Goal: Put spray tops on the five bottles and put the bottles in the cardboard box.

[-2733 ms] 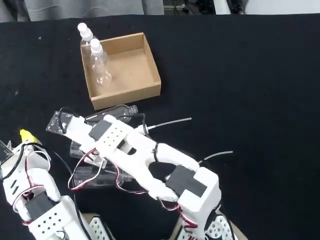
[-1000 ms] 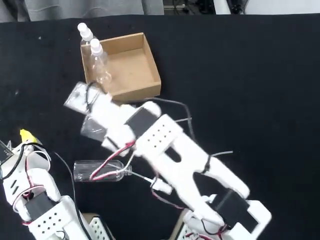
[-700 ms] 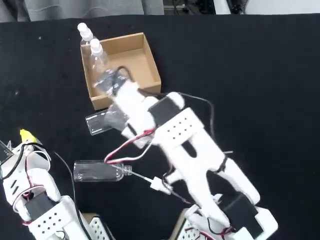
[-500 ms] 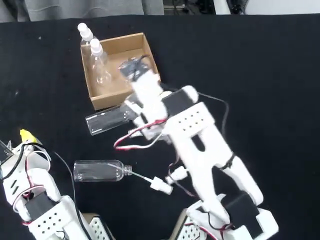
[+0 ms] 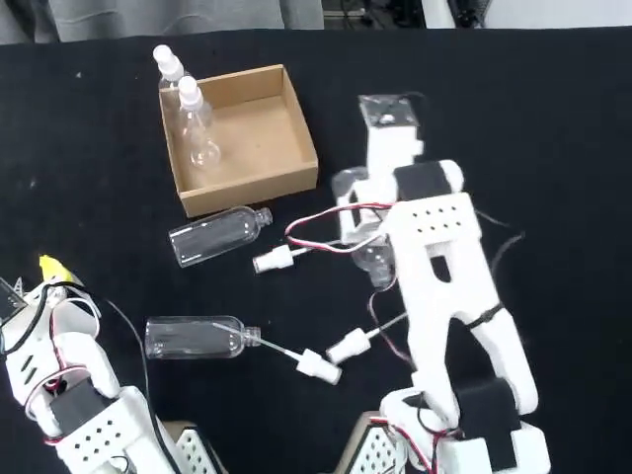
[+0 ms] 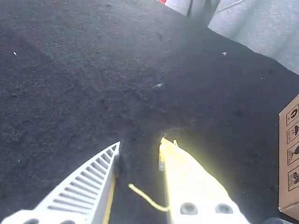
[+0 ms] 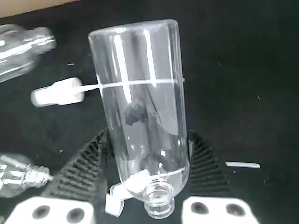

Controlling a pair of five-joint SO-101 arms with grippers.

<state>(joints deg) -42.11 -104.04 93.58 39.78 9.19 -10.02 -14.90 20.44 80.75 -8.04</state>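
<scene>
1. The step in hand looks like capping the third bottle. The right pincer [image 7: 147, 140] is clamped on an empty, clear plastic cylindrical bottle [image 7: 138, 84] that has no top. It holds the bottle above the black cloth bench [image 5: 553, 148], just right of the open brown cardboard box [image 5: 296, 123].
2. The held bottle is see-through with a rounded shoulder. Its short threaded neck is open and points back toward the wrist, and its flat base points away.
3. The next move calls for getting a thin dip tube into that narrow neck. The nearest white spray top [image 5: 275, 261] lies loose on the bench beside a second uncapped bottle [image 5: 215, 237].
4. The left pincer [image 6: 139, 144] hangs low at the near left of the bench, holding nothing, its jaws narrowly apart. It would likely have to bring a top over.
5. A capped bottle [image 5: 193, 118] stands in the box's far-left corner, so most of the task remains.
</scene>
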